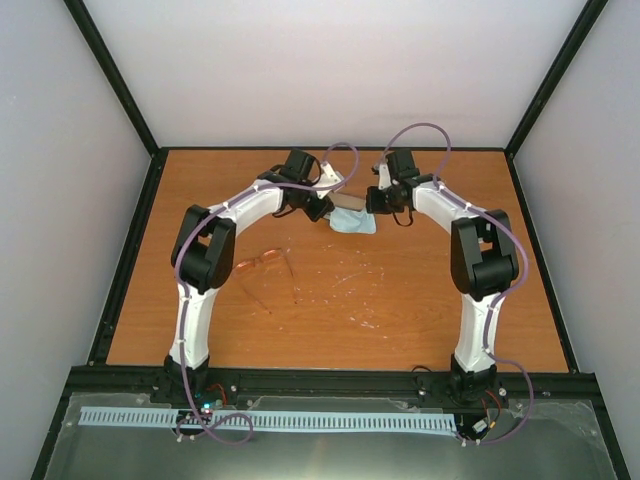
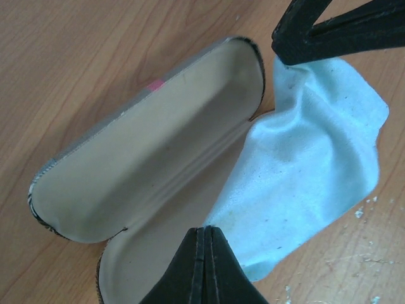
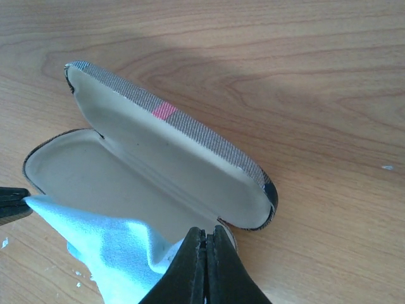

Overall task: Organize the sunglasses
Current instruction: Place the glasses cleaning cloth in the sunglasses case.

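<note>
The sunglasses (image 1: 266, 264), orange-pink lenses and thin dark arms, lie on the table beside the left arm's elbow, apart from both grippers. Farther back, the tan striped case (image 2: 158, 145) (image 3: 171, 158) lies open with its lid raised. A light blue cloth (image 2: 310, 164) (image 3: 107, 247) hangs partly over the case's lower half and onto the table. My left gripper (image 2: 207, 229) is shut on one corner of the cloth. At the opposite corner my right gripper (image 3: 205, 232) is shut on it, so the cloth spans between them. In the top view the grippers are apart, one at each side of the case (image 1: 348, 204).
The wooden table (image 1: 420, 300) carries white scuff marks near its middle. A black frame (image 1: 130, 250) borders it left, right and front, with pale walls behind. Both arms arch inward toward the back centre.
</note>
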Available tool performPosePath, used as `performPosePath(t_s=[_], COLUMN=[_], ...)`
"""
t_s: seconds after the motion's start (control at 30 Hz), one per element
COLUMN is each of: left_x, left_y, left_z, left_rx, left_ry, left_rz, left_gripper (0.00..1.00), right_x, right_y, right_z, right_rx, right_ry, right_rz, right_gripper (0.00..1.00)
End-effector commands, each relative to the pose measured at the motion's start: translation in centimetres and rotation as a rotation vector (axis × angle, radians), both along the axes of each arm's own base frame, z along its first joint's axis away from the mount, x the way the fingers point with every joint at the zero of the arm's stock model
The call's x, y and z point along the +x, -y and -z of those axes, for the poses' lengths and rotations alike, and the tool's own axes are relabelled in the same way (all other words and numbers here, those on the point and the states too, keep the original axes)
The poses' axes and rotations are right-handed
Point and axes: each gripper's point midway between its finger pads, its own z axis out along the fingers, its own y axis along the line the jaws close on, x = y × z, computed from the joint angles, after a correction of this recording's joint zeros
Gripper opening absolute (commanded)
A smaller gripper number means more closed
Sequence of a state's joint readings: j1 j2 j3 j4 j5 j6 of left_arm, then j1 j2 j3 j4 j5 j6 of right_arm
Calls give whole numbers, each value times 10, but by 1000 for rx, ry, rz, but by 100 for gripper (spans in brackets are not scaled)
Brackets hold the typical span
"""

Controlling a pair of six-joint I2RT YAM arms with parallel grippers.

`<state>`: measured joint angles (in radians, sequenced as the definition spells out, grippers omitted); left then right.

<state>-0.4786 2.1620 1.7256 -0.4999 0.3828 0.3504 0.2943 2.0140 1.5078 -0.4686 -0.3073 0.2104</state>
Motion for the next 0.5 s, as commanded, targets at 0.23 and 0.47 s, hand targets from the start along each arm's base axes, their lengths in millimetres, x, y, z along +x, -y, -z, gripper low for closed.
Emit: performPosePath(t_s=[0.23,0.47], left_x=[24,49], left_y=[-13,-22], left_z=[6,5], left_rx=[-15,-20], left_ry=[-15,-6], left_rz=[15,10], left_gripper=[1,1], right_x=[20,34], right_y=[-17,-24], right_z=[9,15], right_rx=[12,18], right_ry=[-36,-50], right_rz=[-19,-20], right_gripper=[3,3])
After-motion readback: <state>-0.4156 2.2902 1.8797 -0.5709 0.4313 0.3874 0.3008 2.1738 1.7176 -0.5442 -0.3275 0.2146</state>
